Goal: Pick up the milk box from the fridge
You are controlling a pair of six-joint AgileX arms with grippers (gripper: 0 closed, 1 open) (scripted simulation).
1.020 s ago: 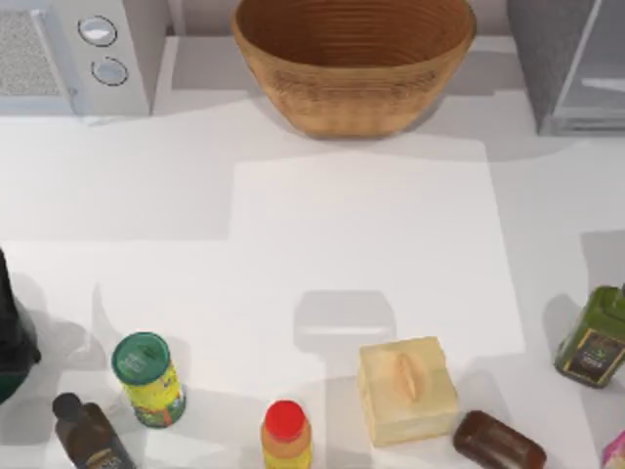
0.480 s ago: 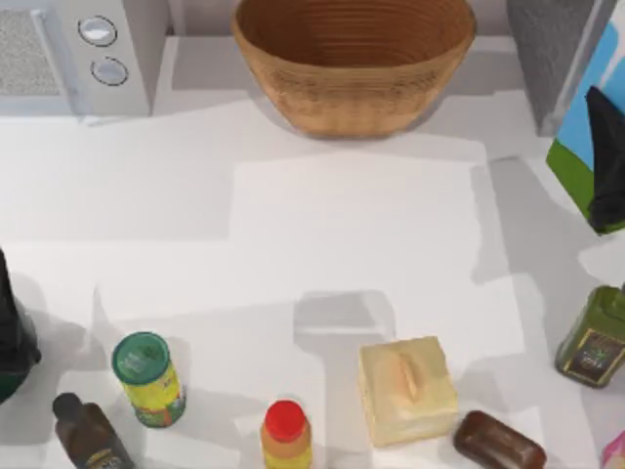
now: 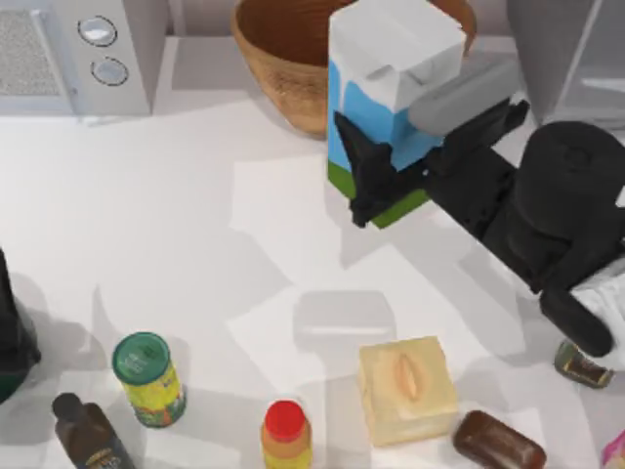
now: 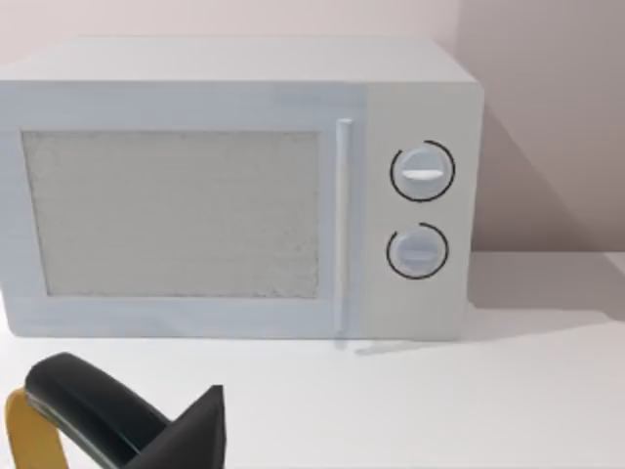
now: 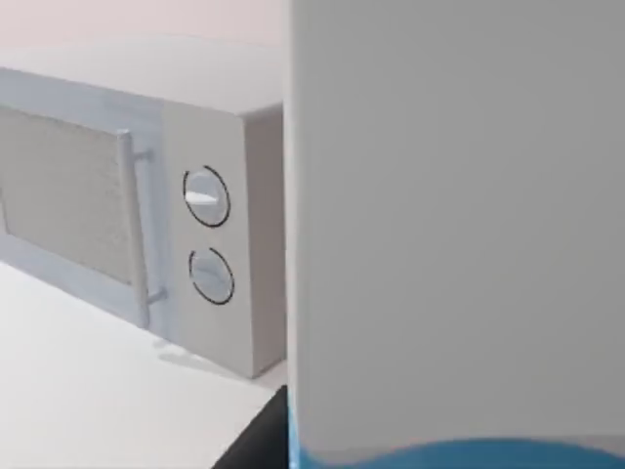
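The milk box (image 3: 383, 93), a tall carton with a white gable top, light-blue sides and a green base band, hangs tilted above the table in front of the basket. My right gripper (image 3: 415, 161) is shut on it, one black finger (image 3: 359, 171) on each side of its lower half. In the right wrist view the milk box's (image 5: 459, 215) white face looms close. The grey fridge (image 3: 571, 59) stands at the back right, behind my right arm. My left gripper (image 4: 127, 425) stays parked at the table's left, facing the microwave (image 4: 244, 195).
A wicker basket (image 3: 278, 59) stands at the back centre and a white microwave (image 3: 93, 49) at the back left. Along the front are a green-lidded can (image 3: 148, 379), a dark bottle (image 3: 88, 430), a red-capped bottle (image 3: 286, 435), a pale-yellow box (image 3: 406, 389) and a brown bar (image 3: 498, 442).
My right arm has swung in from the right edge with the milk box, carrying it leftward from the fridge to in front of the basket. The green bottle at right is now mostly covered.
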